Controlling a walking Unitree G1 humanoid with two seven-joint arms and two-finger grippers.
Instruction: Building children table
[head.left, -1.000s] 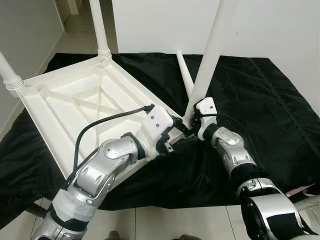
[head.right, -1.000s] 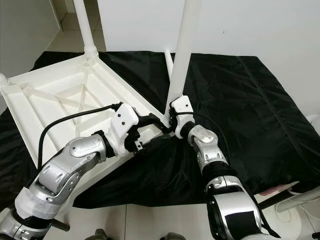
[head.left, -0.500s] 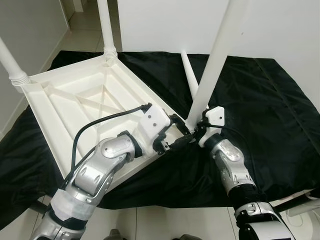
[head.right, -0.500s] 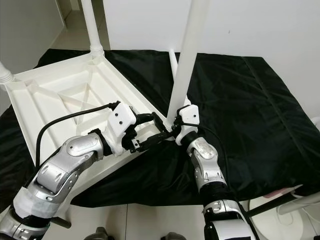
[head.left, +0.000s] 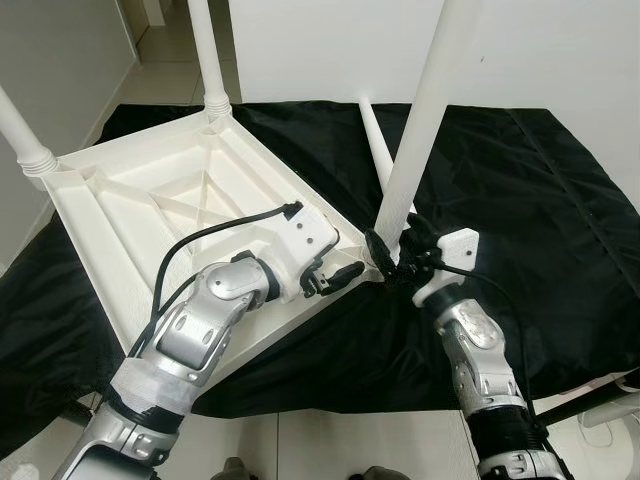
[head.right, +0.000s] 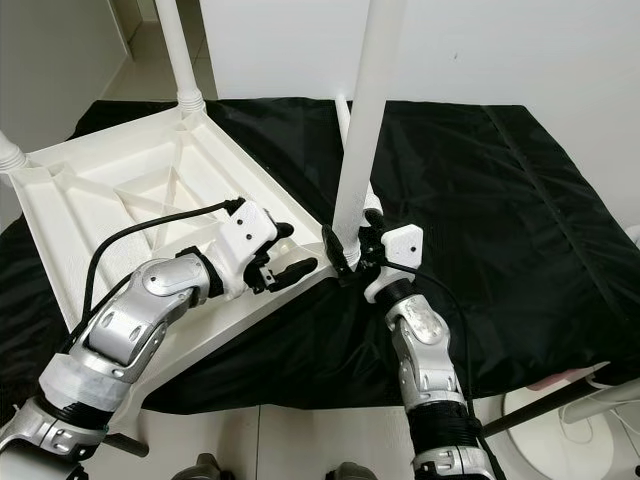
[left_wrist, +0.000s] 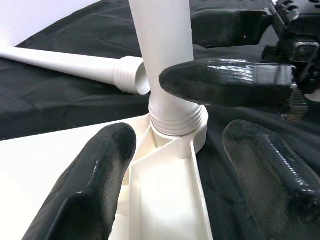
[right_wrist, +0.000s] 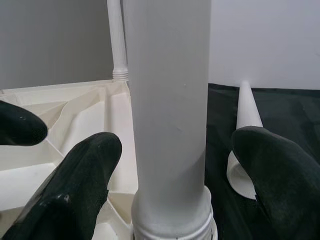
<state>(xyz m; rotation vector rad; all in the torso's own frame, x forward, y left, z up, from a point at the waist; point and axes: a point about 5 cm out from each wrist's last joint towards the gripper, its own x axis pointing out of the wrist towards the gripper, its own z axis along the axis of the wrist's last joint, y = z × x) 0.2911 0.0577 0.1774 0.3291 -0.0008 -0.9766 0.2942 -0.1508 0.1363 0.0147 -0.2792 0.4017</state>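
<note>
Right hand (head.right: 347, 257) open, fingers either side of the upright white leg (head.right: 362, 130) seated in the near corner socket of the upturned white tabletop (head.left: 150, 215); left hand (head.left: 345, 275) open just beside that corner. Tabletop lies on a black sheet (head.left: 520, 200) over a table, two more legs (head.left: 207, 55) standing in far corners. A loose leg (head.left: 376, 150) lies behind on the sheet.
</note>
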